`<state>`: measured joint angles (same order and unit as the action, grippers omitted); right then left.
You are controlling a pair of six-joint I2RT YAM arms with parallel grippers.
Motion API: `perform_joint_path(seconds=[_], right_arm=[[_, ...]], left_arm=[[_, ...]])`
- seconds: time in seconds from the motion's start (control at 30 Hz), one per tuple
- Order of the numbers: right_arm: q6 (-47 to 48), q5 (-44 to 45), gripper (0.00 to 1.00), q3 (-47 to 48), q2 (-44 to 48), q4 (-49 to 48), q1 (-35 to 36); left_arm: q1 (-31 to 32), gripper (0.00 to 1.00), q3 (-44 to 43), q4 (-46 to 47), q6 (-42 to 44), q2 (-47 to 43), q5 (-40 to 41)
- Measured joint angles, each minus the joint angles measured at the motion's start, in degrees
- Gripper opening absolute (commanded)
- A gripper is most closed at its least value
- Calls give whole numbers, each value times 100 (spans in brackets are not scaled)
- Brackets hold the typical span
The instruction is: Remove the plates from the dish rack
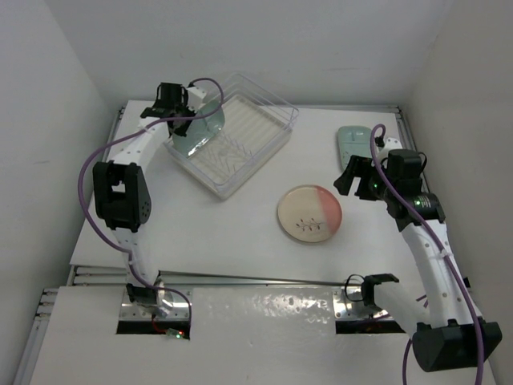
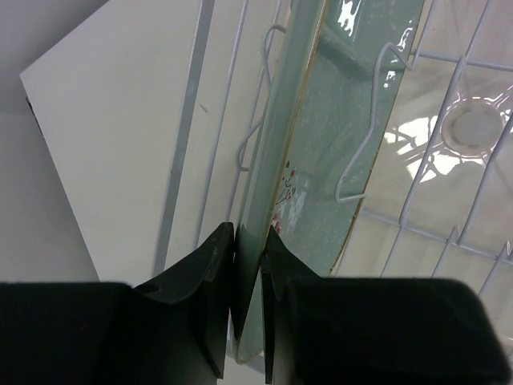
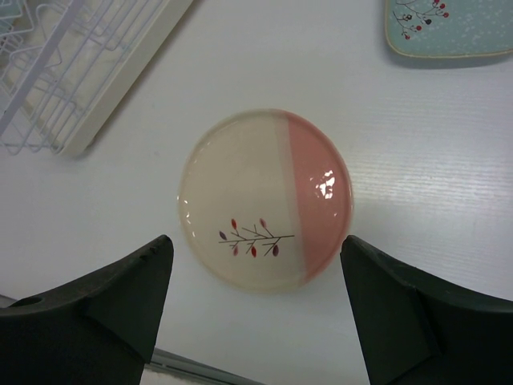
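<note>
The rack (image 1: 276,138) sits at 11 o'clock on the table (image 1: 240,241). At the rack's 10 o'clock corner the left gripper (image 1: 186,98) is clamped on the rim of a mint plate (image 1: 204,124), which stands on edge and leans among the white wires. In the left wrist view, the gripper (image 2: 248,241) has one finger (image 2: 204,273) pressed on each face of the plate (image 2: 321,144), with the rack's (image 2: 449,120) wire hooks beside it.

At 4 o'clock from the rack, well apart from it, a round plate (image 1: 309,216) lies flat on the table. Seen from the right wrist, this plate (image 3: 265,199) has its pink part at 3 o'clock and its sprig at 6 o'clock, with the rack (image 3: 48,88) at 10 o'clock.

A second mint plate (image 1: 358,143) lies flat at 1 o'clock from the round plate; the right wrist view catches a corner of it (image 3: 449,28).

The right gripper (image 1: 357,178) hangs between those two plates, jaws spread wide and empty. Its own camera frames the round plate between the gripper's (image 3: 255,245) fingers.
</note>
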<state>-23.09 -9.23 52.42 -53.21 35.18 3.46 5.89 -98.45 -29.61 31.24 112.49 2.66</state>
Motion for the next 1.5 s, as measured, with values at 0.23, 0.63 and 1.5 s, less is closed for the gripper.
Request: perform_joint_path(seconds=[0.23,0.63,1.5], right_arm=[[-31,4,84,0,2,-2,0],[-55,7,83,0,-4,-26,0],[-2232,-420,75,-94,-671,-1930,50]], left_arm=[[0,0,-96,-101,63,-17,-92],[17,0,-1075,-417,136,-354,-382],[55,0,-710,527,-2396,-1167,-946]])
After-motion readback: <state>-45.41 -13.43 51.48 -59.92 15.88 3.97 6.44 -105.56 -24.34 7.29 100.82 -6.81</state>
